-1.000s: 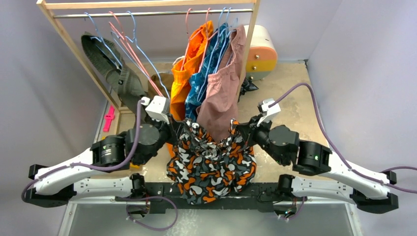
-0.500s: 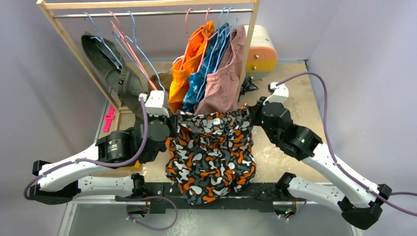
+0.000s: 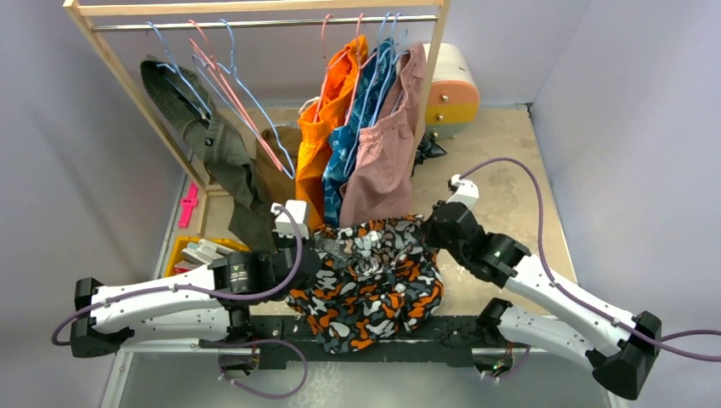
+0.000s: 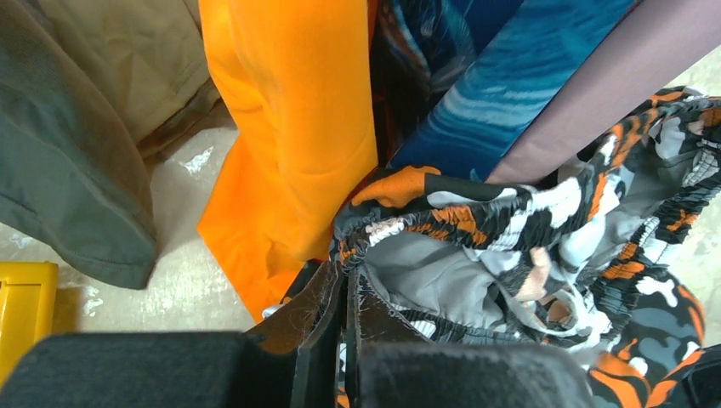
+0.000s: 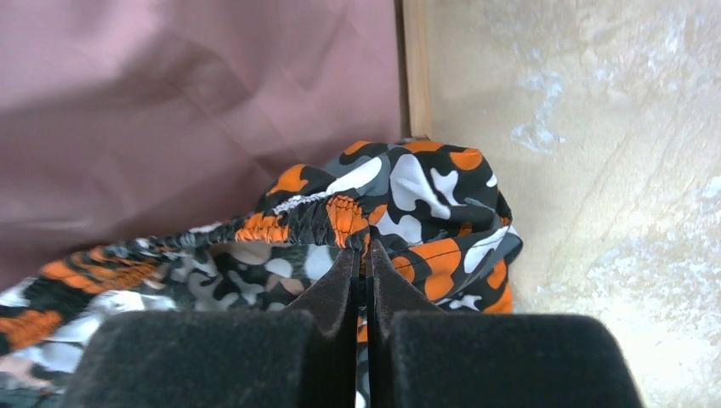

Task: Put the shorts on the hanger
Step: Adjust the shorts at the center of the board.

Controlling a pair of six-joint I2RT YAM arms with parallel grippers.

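Note:
The shorts (image 3: 366, 280), camouflage-printed in orange, black, grey and white, hang by their waistband between my two grippers, low over the near edge of the table. My left gripper (image 3: 318, 245) is shut on the left end of the elastic waistband (image 4: 374, 229), its tip (image 4: 347, 270) pinching the gathered hem. At the other end my right gripper (image 3: 423, 228) is shut on the waistband (image 5: 340, 212), its tip (image 5: 363, 252) at the seam. The waistband sags between them. An empty light-blue hanger (image 3: 263, 124) hangs on the rail at the back left, apart from both grippers.
A wooden rack (image 3: 127, 81) stands at the back with pink-red hangers (image 3: 229, 89). Orange shorts (image 3: 327, 110), blue shorts (image 3: 361, 106) and dusty-pink shorts (image 3: 387, 153) hang just behind the camouflage pair. An olive garment (image 3: 204, 136), a yellow bin (image 3: 183, 248) and a white-and-orange drawer unit (image 3: 451, 89) are nearby.
Both grippers have come down and back toward the near edge with the shorts. The waistband, stretched wide half a second ago, now hangs slack and lower.

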